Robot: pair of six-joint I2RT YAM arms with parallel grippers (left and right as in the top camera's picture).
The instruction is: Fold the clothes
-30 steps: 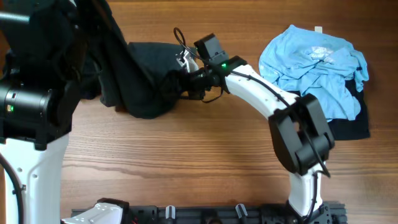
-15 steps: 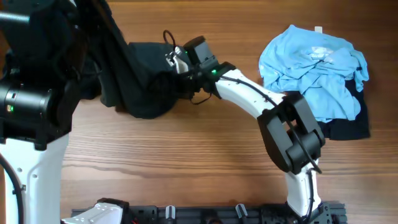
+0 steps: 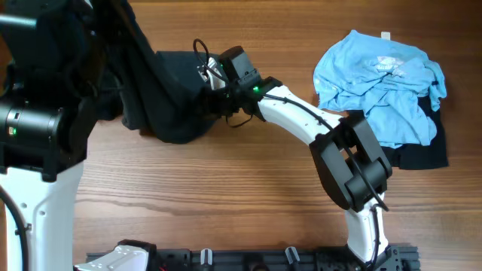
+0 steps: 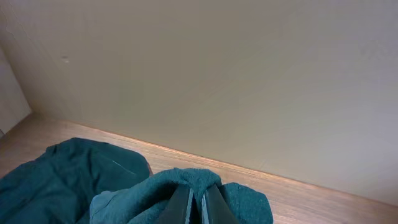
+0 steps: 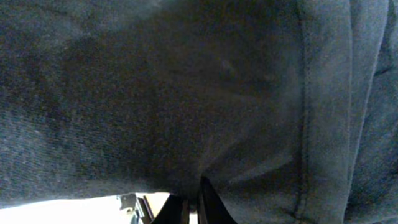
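Note:
A dark green shirt hangs from high at the upper left down to the table, where its lower end bunches up. My left gripper is shut on a fold of this shirt, holding it off the table; the overhead view does not show its fingers. My right gripper reaches in from the right at the bunched lower part. In the right wrist view the dark fabric fills the picture and the right gripper is shut on it.
A crumpled light blue shirt lies at the back right on top of a black shirt. The left arm's big body covers the left side. A dark rail runs along the front edge. A pale wall stands behind the table.
The right gripper has moved a little left into the dark shirt and closed on its fabric. The left arm has kept the shirt raised without moving.

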